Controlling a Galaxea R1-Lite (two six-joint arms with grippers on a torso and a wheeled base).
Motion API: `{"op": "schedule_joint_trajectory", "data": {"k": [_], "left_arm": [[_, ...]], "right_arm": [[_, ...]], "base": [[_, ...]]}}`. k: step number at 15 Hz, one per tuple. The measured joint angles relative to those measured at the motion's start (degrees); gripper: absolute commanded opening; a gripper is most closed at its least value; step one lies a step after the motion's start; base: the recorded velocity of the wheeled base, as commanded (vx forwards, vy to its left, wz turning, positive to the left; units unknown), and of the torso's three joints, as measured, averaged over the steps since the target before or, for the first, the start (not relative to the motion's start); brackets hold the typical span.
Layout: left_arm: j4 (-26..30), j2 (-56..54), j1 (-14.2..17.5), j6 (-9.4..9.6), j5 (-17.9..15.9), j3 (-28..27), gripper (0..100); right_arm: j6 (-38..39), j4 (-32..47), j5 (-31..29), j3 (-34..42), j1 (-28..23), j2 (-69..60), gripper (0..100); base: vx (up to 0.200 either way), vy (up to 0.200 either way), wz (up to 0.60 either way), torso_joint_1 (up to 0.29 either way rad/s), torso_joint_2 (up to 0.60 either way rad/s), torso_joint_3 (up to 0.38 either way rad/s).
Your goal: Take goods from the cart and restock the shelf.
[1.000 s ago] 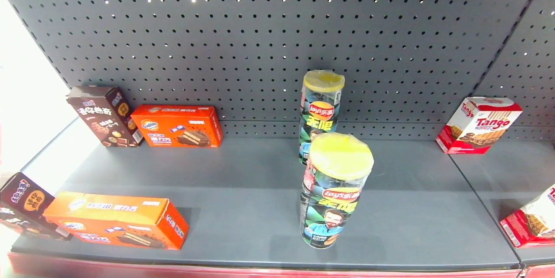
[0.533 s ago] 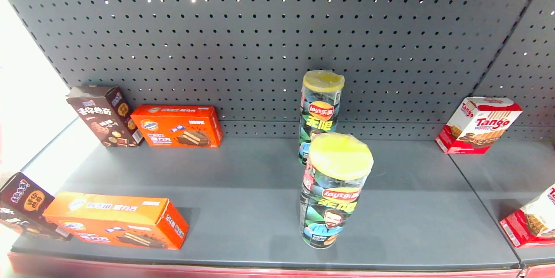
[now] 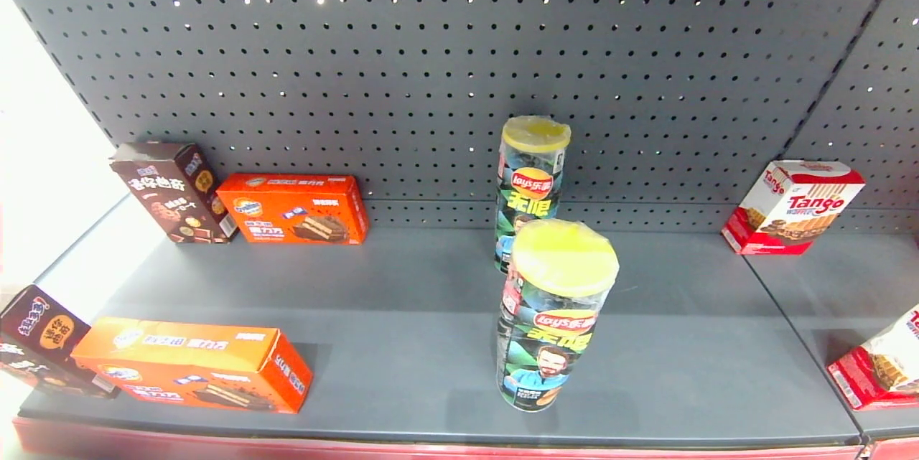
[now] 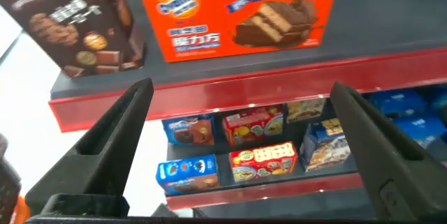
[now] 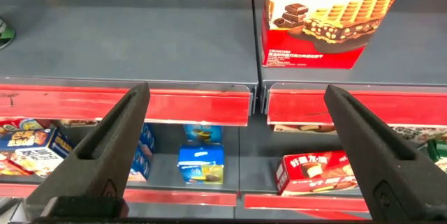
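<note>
Both grippers are spread wide with nothing between the fingers. The left gripper (image 4: 239,88) and the right gripper (image 5: 235,90) each sit in front of and below the red front strip (image 4: 279,77) of the grey metal shelf (image 3: 402,345), with their fingers pointing level toward it. Use the front tall chip can with the yellow lid (image 3: 553,324) as your reference: it stands upright, long axis vertical, near the shelf's front edge. The left gripper faces the flat orange cardboard box (image 4: 237,11) well left of the can. The right gripper faces the red-and-white wafer box (image 5: 328,18) well right of it. Bare deck lies on both sides of the can, so either arm could probably place stock. Since the fingers are empty, expect a pick from the cart next.
</note>
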Motion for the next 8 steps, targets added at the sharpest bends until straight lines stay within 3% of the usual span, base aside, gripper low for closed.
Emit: {"op": "schedule_joint_trajectory", "data": {"k": [1, 6, 8], "left_arm": [[0.07, 0.00, -0.02, 0.52, -1.26, 0.00, 100], [-0.04, -0.02, -0.02, 0.83, -0.90, -0.05, 100], [-0.02, 0.00, 0.00, 0.38, -0.61, -0.02, 100]], "right_arm": [[0.00, 0.00, 0.02, 0.00, 0.00, 0.00, 100], [-0.02, 0.02, 0.02, 0.00, 0.00, 0.00, 100], [-0.02, 0.00, 0.02, 0.00, 0.00, 0.00, 100]], "base": [[0.000, 0.000, 0.00, 0.000, 0.00, 0.000], [0.000, 0.000, 0.00, 0.000, 0.00, 0.000], [0.000, -0.200, 0.00, 0.002, 0.00, 0.000]]}}
